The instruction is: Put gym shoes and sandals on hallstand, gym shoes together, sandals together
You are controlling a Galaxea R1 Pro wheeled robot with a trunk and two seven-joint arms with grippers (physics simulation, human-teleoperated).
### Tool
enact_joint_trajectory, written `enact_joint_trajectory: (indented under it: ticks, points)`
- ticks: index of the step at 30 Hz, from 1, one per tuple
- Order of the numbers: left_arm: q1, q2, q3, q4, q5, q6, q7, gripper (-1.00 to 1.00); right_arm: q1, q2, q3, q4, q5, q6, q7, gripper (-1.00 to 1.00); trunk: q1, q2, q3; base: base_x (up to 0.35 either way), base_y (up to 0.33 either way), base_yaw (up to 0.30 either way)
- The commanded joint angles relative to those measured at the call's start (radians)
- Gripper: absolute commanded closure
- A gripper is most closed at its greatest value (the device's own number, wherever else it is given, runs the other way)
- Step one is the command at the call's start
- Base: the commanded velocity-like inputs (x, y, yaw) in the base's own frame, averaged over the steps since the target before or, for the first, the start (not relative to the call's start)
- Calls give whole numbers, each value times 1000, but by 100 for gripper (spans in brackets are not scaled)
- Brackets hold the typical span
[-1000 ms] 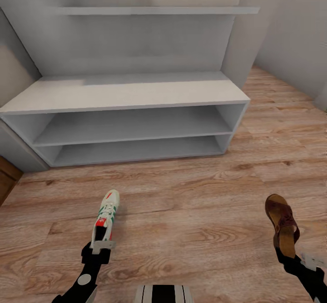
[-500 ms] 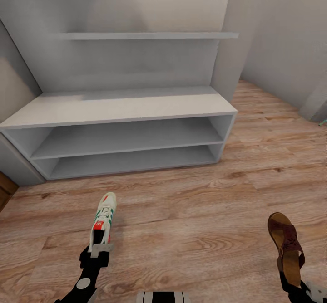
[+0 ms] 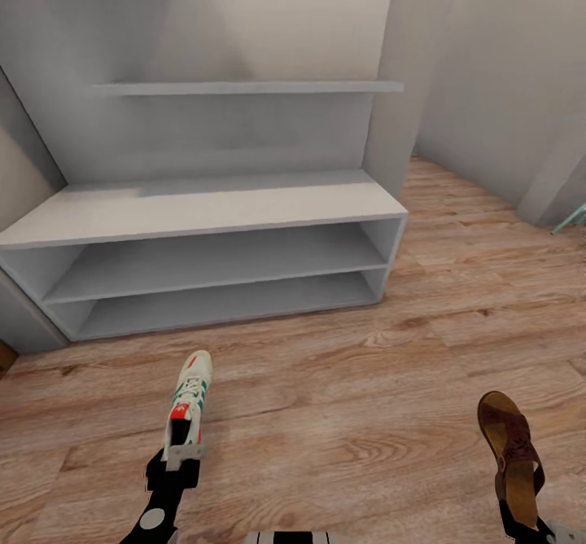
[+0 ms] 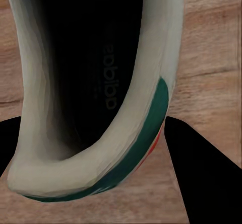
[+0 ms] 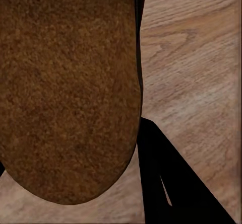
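One gym shoe (image 3: 188,404), white with green stripes and red patches, hangs toe-forward over the corridor floor (image 3: 342,397), with my left gripper (image 3: 181,453) shut on its heel. In the left wrist view the heel rim (image 4: 146,128) sits between two black fingers (image 4: 201,178). One dark brown sandal (image 3: 510,453) is held at its heel by my right gripper (image 3: 525,525), shut on it. The right wrist view has its tan insole (image 5: 65,83) beside a black finger (image 5: 166,178). The pale grey hallstand (image 3: 203,206) stands ahead, its bench top and both slots bare. The other shoe and sandal are out of view.
A floating shelf (image 3: 244,88) hangs above the bench. Grey walls close in behind and to the right, with a wall corner (image 3: 391,120) at the hallstand's right end. A teal object (image 3: 570,220) pokes in at the right edge. Open plank floor lies between me and the hallstand.
The whole picture has shifted: the hallstand now sits lower and further left, and more wall shows above. Both grippers keep their hold on the shoe and the sandal.
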Motion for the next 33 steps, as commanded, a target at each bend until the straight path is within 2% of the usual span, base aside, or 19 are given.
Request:
enact_joint_trajectory:
  ticks: [1, 21, 33]
  points:
    - [-1, 1, -8, 0, 4, -2, 7, 100, -1, 0, -4, 2, -12, 0, 12, 100, 0, 0, -1, 144, -220, -3]
    - [0, 1, -8, 0, 5, -2, 8, 100, -1, 1, -3, 2, -12, 1, 13, 100, 0, 0, -1, 140, -239, 0]
    - [0, 1, -7, 0, 5, -2, 9, 100, -1, 1, -2, 2, -12, 1, 13, 100, 0, 0, -1, 41, -267, 0]
